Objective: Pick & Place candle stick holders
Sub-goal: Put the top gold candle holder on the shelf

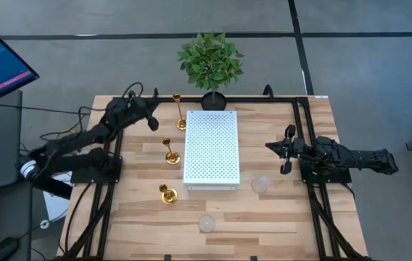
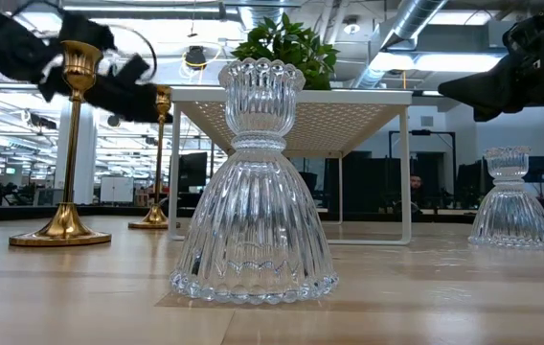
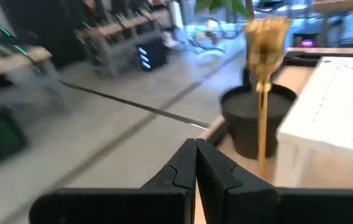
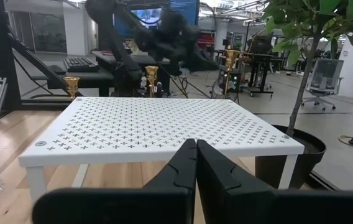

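Note:
Three gold candle stick holders stand on their round bases to the left of a white perforated shelf point(image 1: 212, 147): a tall one point(image 1: 180, 116) at the far end, one point(image 1: 170, 151) in the middle, one point(image 1: 167, 193) nearer. Two clear glass holders point(image 1: 261, 184) point(image 1: 207, 223) stand near the shelf's near right corner and toward the near edge. My left gripper point(image 1: 152, 122) is shut and hangs left of the tall gold holder point(image 3: 265, 62), apart from it. My right gripper point(image 1: 270, 147) is shut, right of the shelf point(image 4: 158, 127), with nothing in it.
A green potted plant point(image 1: 210, 61) stands at the table's far edge behind the shelf, its black pot point(image 3: 257, 118) just past the tall gold holder. Black frame rails run along the table's left and right sides. Bare wood lies between the gold holders and the near edge.

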`<state>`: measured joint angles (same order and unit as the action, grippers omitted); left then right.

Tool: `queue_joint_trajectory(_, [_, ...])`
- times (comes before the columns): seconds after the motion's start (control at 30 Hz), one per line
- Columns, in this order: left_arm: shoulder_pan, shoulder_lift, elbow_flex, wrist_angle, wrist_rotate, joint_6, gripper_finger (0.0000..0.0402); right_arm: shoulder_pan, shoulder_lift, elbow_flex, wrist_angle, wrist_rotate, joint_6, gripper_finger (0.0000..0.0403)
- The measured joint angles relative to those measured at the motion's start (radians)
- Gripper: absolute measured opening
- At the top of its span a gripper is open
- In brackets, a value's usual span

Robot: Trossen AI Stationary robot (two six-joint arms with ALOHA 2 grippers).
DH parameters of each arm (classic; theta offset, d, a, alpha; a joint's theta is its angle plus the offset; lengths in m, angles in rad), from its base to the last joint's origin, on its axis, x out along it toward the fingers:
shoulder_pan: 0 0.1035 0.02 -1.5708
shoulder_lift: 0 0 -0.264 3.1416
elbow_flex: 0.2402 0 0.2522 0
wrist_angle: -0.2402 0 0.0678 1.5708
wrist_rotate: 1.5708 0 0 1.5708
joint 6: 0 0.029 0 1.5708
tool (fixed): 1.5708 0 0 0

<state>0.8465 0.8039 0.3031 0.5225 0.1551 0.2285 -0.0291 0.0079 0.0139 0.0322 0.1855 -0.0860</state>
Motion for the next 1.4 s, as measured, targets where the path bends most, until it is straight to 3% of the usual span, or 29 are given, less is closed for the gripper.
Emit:
queue_joint_trajectory(0.1, [0.052,0.072,0.0,0.05,0.189,-0.053,0.0008,0.0,0.0,0.0,-0.001,0.0,0.0,0.0])
queue_joint_trajectory(0.23, [0.104,0.13,0.0,0.072,0.412,0.0,0.0008,0.0,0.0,0.001,-0.005,-0.001,-0.001,0.0])
queue_joint_trajectory(0.5, [0.193,0.265,0.0,0.198,0.638,-0.024,0.0008,0.0,0.0,0.002,-0.01,-0.001,-0.002,0.0])
queue_joint_trajectory(0.8, [0.153,0.462,0.0,0.529,0.654,-0.11,0.0008,0.0,0.0,0.002,-0.011,-0.001,0.0,0.0])
queue_joint_trajectory(1.13, [0.094,0.446,0.0,0.545,0.574,-0.114,0.0011,0.0,0.0,0.002,-0.012,-0.001,-0.002,0.0])
queue_joint_trajectory(1.3, [0.03,0.455,0.017,0.543,0.566,-0.143,0.0043,0.0,0.0,0.002,-0.012,-0.001,-0.002,0.0])
queue_joint_trajectory(1.4, [0.0,0.47,0.033,0.54,0.493,-0.155,0.0072,0.0,0.0,0.002,-0.011,-0.001,-0.002,0.0])
